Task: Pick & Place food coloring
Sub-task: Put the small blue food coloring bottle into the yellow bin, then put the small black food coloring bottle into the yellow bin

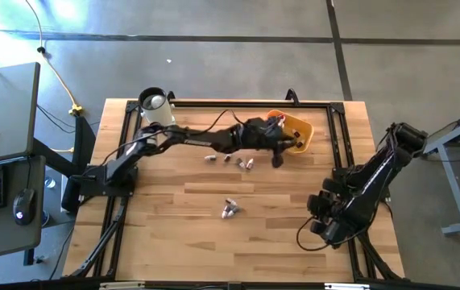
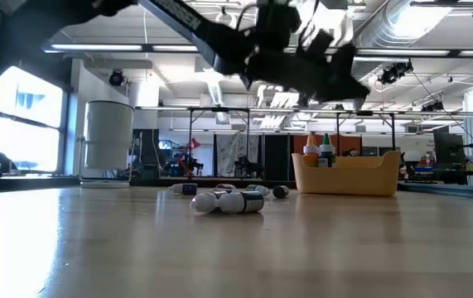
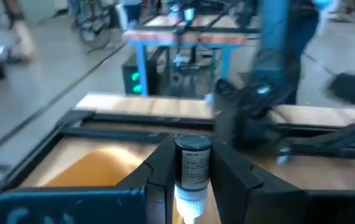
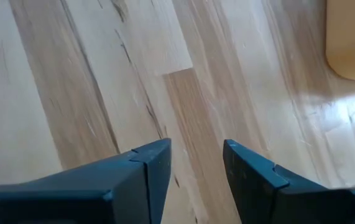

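- The pale wooden desk is carrying loose vials near its centre.
- The orange-yellow plastic tray is sitting at two o'clock, collecting bottles.
- The left hand is clamping a dark, white-capped food-colouring bottle beside the tray, probably for dropping in.
- The right hand is waiting at four o'clock, narrowly parted, empty.

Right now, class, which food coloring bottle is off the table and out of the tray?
The dark bottle clamped in the left gripper beside the tray; the other loose bottles lie on the table.
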{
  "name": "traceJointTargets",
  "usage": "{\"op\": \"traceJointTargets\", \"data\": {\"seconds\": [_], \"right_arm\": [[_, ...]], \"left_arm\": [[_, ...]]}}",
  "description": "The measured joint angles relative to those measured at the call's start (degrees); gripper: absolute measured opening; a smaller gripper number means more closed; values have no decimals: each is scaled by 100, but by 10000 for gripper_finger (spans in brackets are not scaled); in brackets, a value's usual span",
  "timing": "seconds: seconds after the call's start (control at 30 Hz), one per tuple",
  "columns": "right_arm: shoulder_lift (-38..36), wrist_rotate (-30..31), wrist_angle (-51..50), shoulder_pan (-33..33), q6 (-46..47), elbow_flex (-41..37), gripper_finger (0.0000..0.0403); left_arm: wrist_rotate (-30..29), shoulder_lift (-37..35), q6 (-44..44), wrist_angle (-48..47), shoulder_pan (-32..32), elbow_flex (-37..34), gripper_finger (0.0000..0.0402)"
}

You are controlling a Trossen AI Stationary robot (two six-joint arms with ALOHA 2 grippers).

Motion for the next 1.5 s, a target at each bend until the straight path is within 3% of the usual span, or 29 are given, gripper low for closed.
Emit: {"op": "traceJointTargets", "data": {"seconds": [0.33,0.6,0.73,0.8,0.93,1.0,1.17,1.3,1.4,1.5], "right_arm": [[0,-40,24,57,-69,-2,140],[0,-14,33,57,-120,-7,140],[0,394,305,-8,-614,-7,140],[0,775,580,-102,-1078,-7,140],[0,1724,1550,-415,-2375,-9,140],[-2,1811,2276,-708,-2954,-9,140],[284,1017,4695,-1753,-5044,-7,140],[890,-787,6753,-2554,-6831,-7,140],[1437,-2005,7927,-2992,-7415,-4,140],[2007,-2560,8662,-3339,-7678,-4,140]], "left_arm": [[-1001,553,29,322,195,-11,121],[-1044,516,408,177,219,-18,150],[-1026,-69,596,-89,61,-23,152],[-1108,-574,796,-659,-30,-13,152],[-1844,-1650,1260,-2356,-257,-11,152],[-2354,-2219,1439,-3149,-401,-11,152],[-3207,-3504,1469,-4796,-783,-5,152],[-3345,-4217,1037,-5671,-1123,-8,152],[-3349,-4565,659,-6270,-1359,-8,152],[-3489,-4716,392,-6742,-1546,-11,152]]}}
